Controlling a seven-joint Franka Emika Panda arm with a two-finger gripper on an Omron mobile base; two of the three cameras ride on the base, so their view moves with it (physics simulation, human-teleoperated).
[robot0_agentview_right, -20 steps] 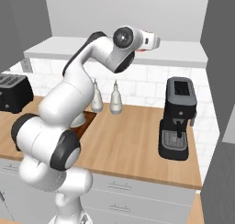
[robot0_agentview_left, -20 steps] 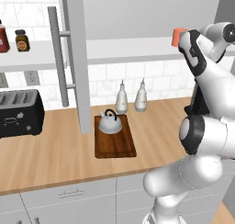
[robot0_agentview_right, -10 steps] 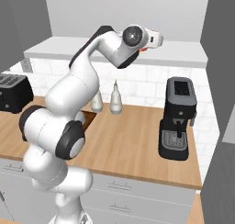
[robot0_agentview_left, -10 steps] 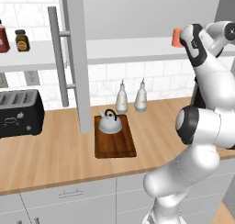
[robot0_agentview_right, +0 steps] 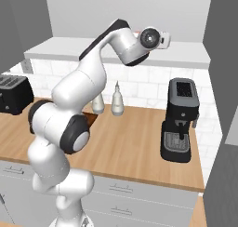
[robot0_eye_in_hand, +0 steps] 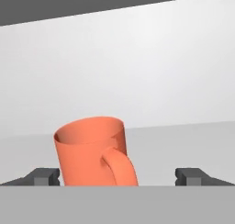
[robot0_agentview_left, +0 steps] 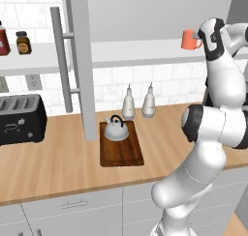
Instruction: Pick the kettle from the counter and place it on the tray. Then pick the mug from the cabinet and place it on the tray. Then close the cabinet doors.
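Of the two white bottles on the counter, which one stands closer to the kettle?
The left bottle, directly behind the kettle on the tray. The other bottle stands further right, beyond the tray's edge.

The kettle (robot0_agentview_left: 116, 128) sits on the tray (robot0_agentview_left: 121, 148) on the counter (robot0_agentview_left: 53, 162), two bottles (robot0_agentview_left: 128, 103) behind it, toaster (robot0_agentview_left: 20, 119) far left.

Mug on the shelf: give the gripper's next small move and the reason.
Probably ease forward a little, then close. In the hand view the mug stands upright between the open gripper fingertips, nearer one side and not yet touched; the kettle already sits on the tray.
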